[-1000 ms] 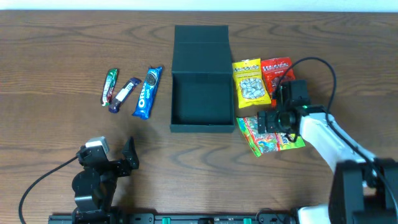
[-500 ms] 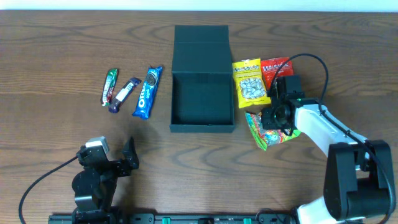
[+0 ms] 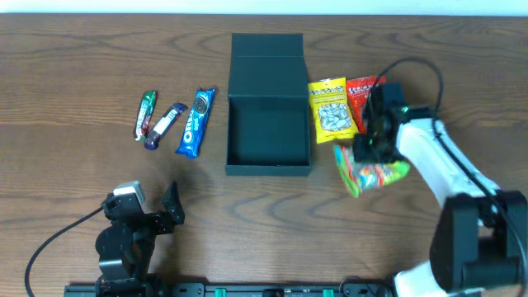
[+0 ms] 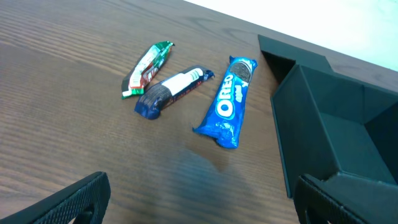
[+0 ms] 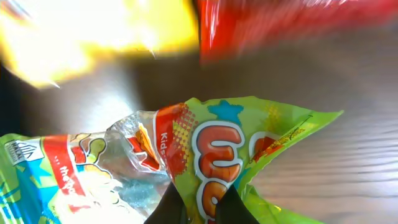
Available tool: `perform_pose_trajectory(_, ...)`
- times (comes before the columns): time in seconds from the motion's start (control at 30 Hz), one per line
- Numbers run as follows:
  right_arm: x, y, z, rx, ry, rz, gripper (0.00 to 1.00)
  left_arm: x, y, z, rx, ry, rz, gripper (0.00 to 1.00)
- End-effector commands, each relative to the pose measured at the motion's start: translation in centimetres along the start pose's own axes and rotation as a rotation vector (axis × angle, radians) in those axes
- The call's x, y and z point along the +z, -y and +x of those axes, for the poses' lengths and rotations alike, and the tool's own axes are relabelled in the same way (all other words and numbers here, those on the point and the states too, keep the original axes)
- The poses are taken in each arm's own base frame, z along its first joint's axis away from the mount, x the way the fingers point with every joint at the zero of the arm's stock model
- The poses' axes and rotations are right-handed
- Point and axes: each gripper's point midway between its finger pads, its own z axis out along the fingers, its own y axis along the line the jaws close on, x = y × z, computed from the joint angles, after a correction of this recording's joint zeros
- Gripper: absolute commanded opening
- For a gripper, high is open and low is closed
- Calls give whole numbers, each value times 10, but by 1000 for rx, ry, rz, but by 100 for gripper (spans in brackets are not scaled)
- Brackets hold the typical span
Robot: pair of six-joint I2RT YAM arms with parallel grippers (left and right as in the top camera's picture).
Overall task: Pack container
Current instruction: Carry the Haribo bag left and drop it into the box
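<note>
Near edge, left: left gripper [image 3: 172,206] idle, jaws wide, holding nothing

Right of centre: right gripper [image 3: 365,151] clenched on the green sweet packet [image 3: 378,175], pinching its middle; the film crumples, so soft and light

Container [image 3: 270,170] sits mid-table, open and empty, lid flap [image 3: 266,54] laid back on the far side. Judged rigid, light, matte so not slippery; best taken by a side wall, or by the flap's free edge for closing

Versus a second ago: right jaws were spread above the packet lying flat; now shut, packet bunched and shifted right. Container unmoved
</note>
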Motion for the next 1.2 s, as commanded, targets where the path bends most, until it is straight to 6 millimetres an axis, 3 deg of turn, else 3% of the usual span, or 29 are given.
perform_pose_trajectory(0.0,-76,-26,-48,135,240,-96,1,3,-3,7,-10,-11,-10,95)
perform_pose_trajectory(0.1,-108,-58,-64,167,341,-186,1,3,-3,7,-10,-11,-10,95)
perform_pose_trajectory(0.23,-124,-133,-70,120,428,-326,1,3,-3,7,-10,-11,-10,95)
perform_pose_trajectory(0.37,-120,-188,-67,116,466,-386,1,3,-3,7,-10,-11,-10,95)
perform_pose_trajectory(0.47,-102,-220,-58,149,442,-398,1,3,-3,7,-10,-11,-10,95)
perform_pose_trajectory(0.6,-72,-243,-46,166,394,-386,1,3,-3,7,-10,-11,-10,95)
perform_pose_trajectory(0.77,-30,-245,-33,158,340,-291,1,3,-3,7,-10,-11,-10,95)
perform_pose_trajectory(1.0,-17,-241,-30,155,320,-252,1,3,-3,7,-10,-11,-10,95)
perform_pose_trajectory(1.03,-16,-242,-28,152,310,-257,4,3,-3,7,-10,-11,-10,95)
perform_pose_trajectory(1.07,-16,-242,-27,150,305,-261,33,3,-3,7,-10,-11,-10,95)
perform_pose_trajectory(1.1,-16,-242,-27,146,305,-261,52,3,-3,7,-10,-11,-10,95)
perform_pose_trajectory(1.17,-17,-242,-28,129,309,-259,81,3,-3,7,-10,-11,-10,95)
